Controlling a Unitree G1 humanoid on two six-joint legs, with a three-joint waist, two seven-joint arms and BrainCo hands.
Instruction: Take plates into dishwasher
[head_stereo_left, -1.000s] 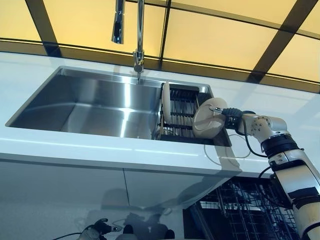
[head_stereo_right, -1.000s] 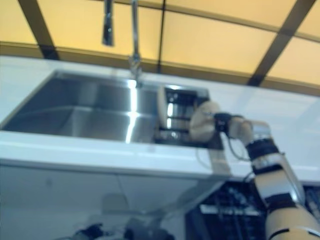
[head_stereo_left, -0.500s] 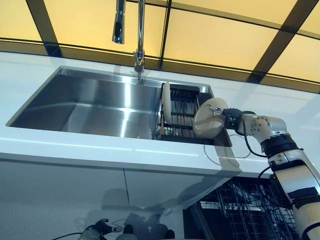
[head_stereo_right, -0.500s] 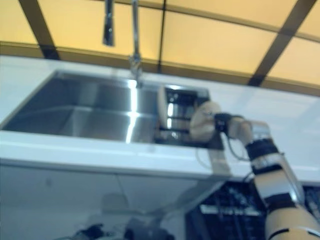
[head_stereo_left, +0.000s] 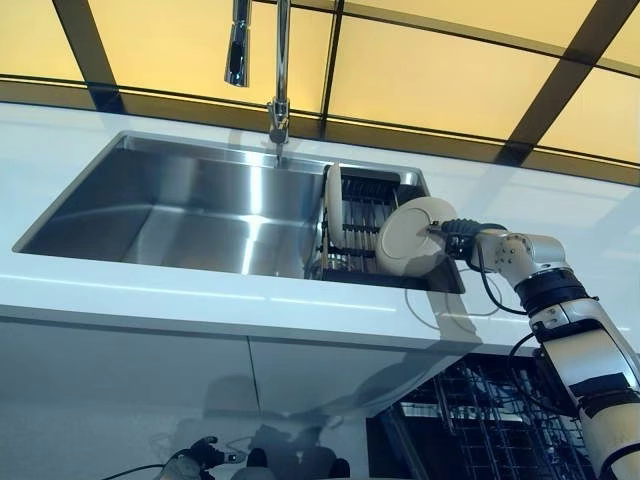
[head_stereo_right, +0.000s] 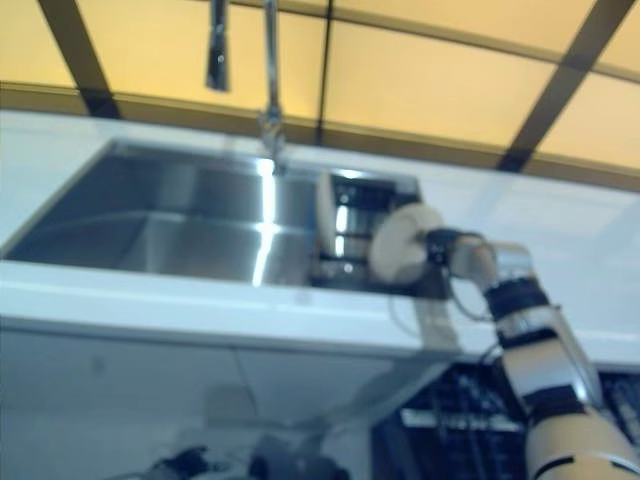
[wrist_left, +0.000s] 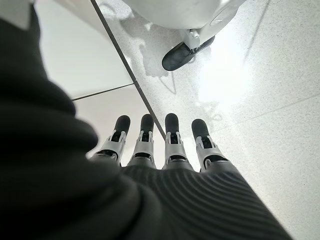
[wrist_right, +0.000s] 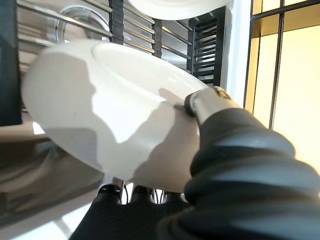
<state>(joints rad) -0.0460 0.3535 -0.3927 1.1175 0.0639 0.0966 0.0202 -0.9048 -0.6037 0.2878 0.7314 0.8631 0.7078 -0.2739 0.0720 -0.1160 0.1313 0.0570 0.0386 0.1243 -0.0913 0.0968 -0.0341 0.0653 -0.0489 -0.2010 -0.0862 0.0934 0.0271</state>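
Left eye view: right robot hand (head_stereo_left: 458, 236) pinches white plate (head_stereo_left: 410, 238) by rim, upright above black dish rack (head_stereo_left: 362, 222) in steel sink (head_stereo_left: 200, 205); second plate (head_stereo_left: 332, 207) stands in rack.
Right wrist view: thumb on plate face, fingers behind.
Left wrist view: left robot hand (wrist_left: 165, 145) fingers straight, empty, over floor (wrist_left: 260, 90).
No legible writing.

We see a stainless steel sink (head_stereo_left: 190, 205) at centre left, sunk in a white countertop (head_stereo_left: 150, 295) — a chrome faucet (head_stereo_left: 279, 70) rises at top centre. Yellow window panes (head_stereo_left: 430, 75) with dark frames span the top.
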